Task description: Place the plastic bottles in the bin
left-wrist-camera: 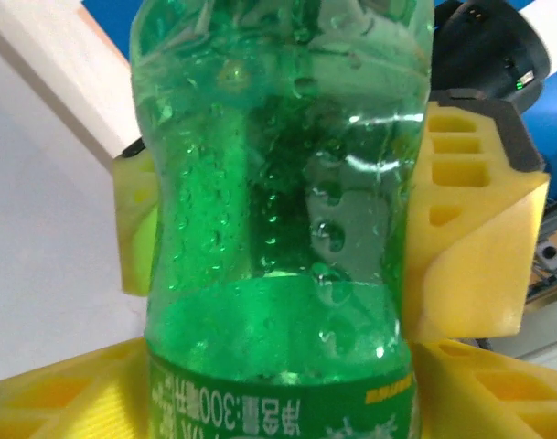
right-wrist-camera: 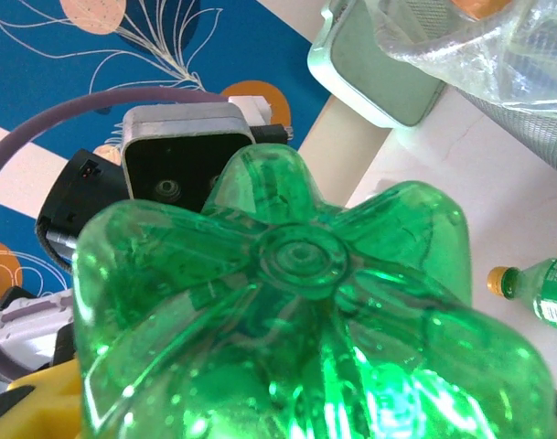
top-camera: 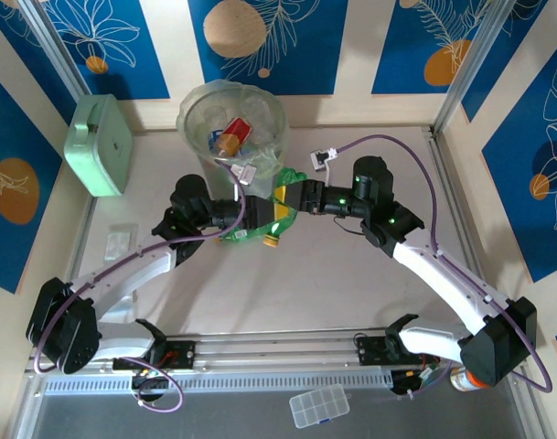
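A green plastic bottle (left-wrist-camera: 278, 219) hangs between my two grippers, just in front of the bin (top-camera: 230, 117). My left gripper (left-wrist-camera: 287, 183) has its yellow fingers (left-wrist-camera: 461, 247) pressed on both sides of the bottle's body, near the label. My right gripper (top-camera: 287, 203) is shut on the same bottle; the bottle's ribbed base (right-wrist-camera: 301, 261) faces its camera. A second green bottle (right-wrist-camera: 545, 291) with a yellow cap lies on the table (top-camera: 260, 274) and is also seen from above, below the grippers (top-camera: 249, 238). A red item and an orange-brown item lie inside the bag-lined bin.
A mint-green square box (top-camera: 100, 144) leans at the far left wall. A small white part (top-camera: 324, 157) sits on the right arm's wrist. A clear compartment case (top-camera: 319, 405) sits at the near edge. An orange-lidded jar (top-camera: 463, 378) stands by the right arm's base.
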Available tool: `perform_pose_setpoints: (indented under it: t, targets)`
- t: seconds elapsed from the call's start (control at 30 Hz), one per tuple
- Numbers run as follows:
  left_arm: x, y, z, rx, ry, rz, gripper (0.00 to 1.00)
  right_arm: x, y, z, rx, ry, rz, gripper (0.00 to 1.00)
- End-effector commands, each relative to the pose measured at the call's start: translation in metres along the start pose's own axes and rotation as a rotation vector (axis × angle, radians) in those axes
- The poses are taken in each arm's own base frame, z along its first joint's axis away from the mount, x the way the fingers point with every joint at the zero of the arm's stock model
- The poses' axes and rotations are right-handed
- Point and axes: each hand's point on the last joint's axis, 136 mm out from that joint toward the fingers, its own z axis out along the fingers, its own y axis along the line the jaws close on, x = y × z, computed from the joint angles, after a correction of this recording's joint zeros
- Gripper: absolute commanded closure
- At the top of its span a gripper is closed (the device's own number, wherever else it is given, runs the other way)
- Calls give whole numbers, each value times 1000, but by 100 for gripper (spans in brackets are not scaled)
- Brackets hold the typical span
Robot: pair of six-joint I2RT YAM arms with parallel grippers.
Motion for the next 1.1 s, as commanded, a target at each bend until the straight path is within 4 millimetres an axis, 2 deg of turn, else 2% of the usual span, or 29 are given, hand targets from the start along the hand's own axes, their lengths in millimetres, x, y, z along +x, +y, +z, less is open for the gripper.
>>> perform_pose_setpoints:
  t: [0.0, 0.17, 0.27, 0.37, 0.4, 0.47, 0.63, 0.8, 0.93, 1.07]
  targets:
    - [2, -17, 2, 81, 15, 34, 40, 4, 16, -4, -58, 11, -43, 52]
    - [1, -24, 1, 101, 14, 46, 48, 2, 14, -6, -34, -8, -53, 49]
    - [3, -23, 1, 95, 18, 44, 51, 2, 16, -7, -36, -7, -60, 44]
    - [3, -18, 1, 84, 21, 35, 51, 1, 17, -8, -28, -7, -69, 26]
    - [2, -17, 2, 82, 19, 35, 51, 0, 17, -10, -10, -15, -73, 17]
    - [1, -17, 2, 74, 17, 38, 52, -5, 15, -16, 37, -43, -93, 7]
    - [-8, -12, -2, -1, 6, 71, 55, -19, 17, -37, 138, -105, -153, 6]
    - [-28, 3, -21, -161, -61, 109, 57, -31, 15, -59, 235, -176, -184, 7]
    - [-52, 23, -44, -373, -93, 130, 57, -31, 17, -69, 230, -200, -210, 7]
    - [-92, 44, -87, -664, -181, 145, 57, -28, 15, -69, 226, -183, -219, 8]
